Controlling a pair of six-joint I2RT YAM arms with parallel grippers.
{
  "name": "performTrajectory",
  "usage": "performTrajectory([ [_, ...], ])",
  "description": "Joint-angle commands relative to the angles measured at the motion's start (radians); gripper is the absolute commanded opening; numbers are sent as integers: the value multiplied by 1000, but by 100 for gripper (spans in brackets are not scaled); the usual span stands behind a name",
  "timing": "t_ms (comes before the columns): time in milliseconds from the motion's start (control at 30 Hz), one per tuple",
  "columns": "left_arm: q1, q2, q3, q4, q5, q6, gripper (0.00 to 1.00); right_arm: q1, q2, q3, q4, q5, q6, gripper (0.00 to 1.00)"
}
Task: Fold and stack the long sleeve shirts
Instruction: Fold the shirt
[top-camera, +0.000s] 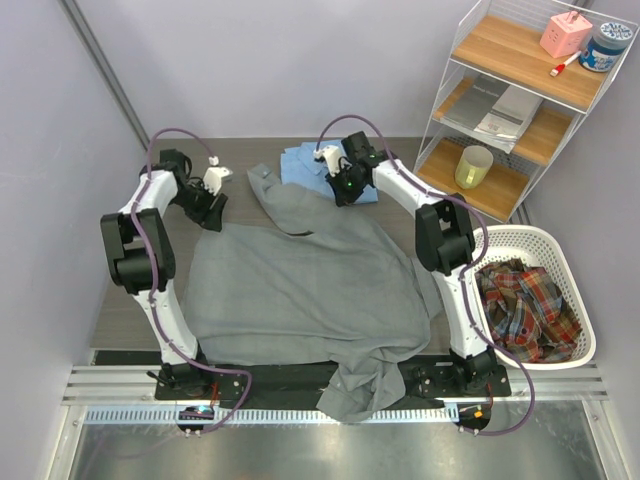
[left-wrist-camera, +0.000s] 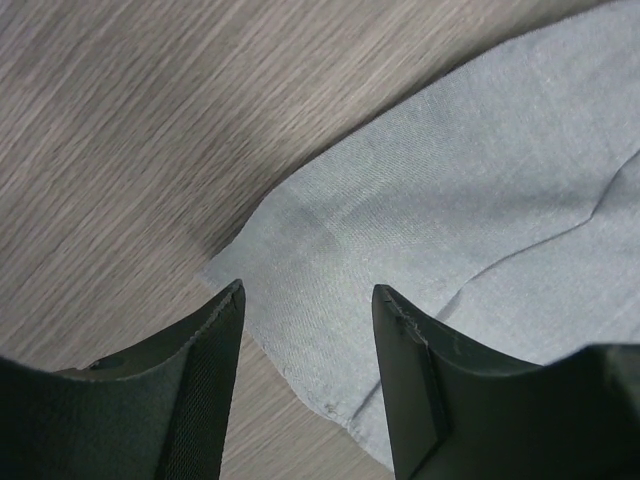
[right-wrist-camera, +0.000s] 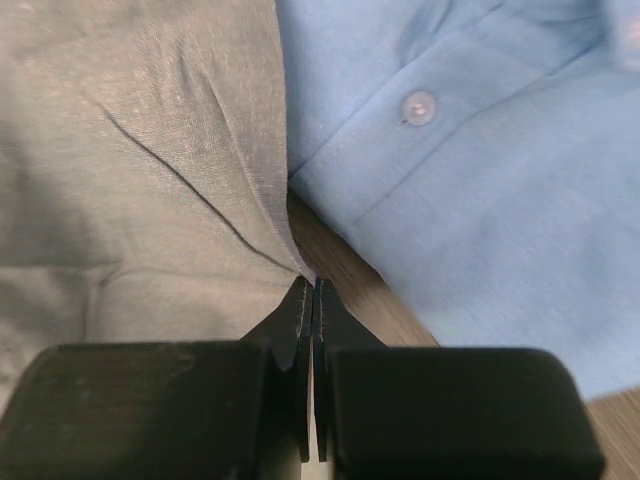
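We saw the grey shirt (top-camera: 300, 280) spread over the mid tabletop (top-camera: 250, 150). One sleeve reached toward 11 o'clock, and one part hung over the near edge at 6 o'clock, btw. the two arm bases. The blue shirt (top-camera: 300, 165) lay folded at 12 o'clock, just beyond the grey one and touching it in the top view.

The left pincer (top-camera: 213, 215) sat low at the grey shirt's 10 o'clock corner. In the left wrist view the left pincer (left-wrist-camera: 308, 300) stood wide, w/ a corner of grey shirt (left-wrist-camera: 480, 180) lying flat btw. the fingers and bare tabletop (left-wrist-camera: 150, 120) at 10 o'clock of it. Nothing was held there.

The right pincer (top-camera: 338, 198) was down at 1 o'clock of the grey shirt, right at the seam where grey met blue. The right wrist view showed the right pincer (right-wrist-camera: 313, 285) closed tight, fingertips together. A creased edge of grey shirt (right-wrist-camera: 140, 150) ran straight into the tips. Whether cloth was actually pinched we couldn't tell. The blue shirt (right-wrist-camera: 480, 180) lay at 2 o'clock of the tips, a button (right-wrist-camera: 419, 105) showing on its placket, and a thin wedge of tabletop (right-wrist-camera: 350, 270) was exposed btw. the two shirts.

At 3 o'clock, off the tabletop, a white basket (top-camera: 530, 232) held plaid cloth (top-camera: 525, 305). At 1 o'clock stood a wire shelf (top-camera: 500, 45) w/ a yellow cup (top-camera: 473, 165) on its lowest board.
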Motion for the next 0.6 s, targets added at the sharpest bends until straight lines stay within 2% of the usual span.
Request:
performTrajectory([
  [0,-5,26,40,-23,26,121,54,-38,-159,18,28,-46,39,1],
  [367,-14,115,92,56,-41,233,49,-96,-191,-9,-2,-52,48,1],
  [567,-16,134,120,11,-34,263,36,-135,-223,-55,-4,-46,48,1],
])
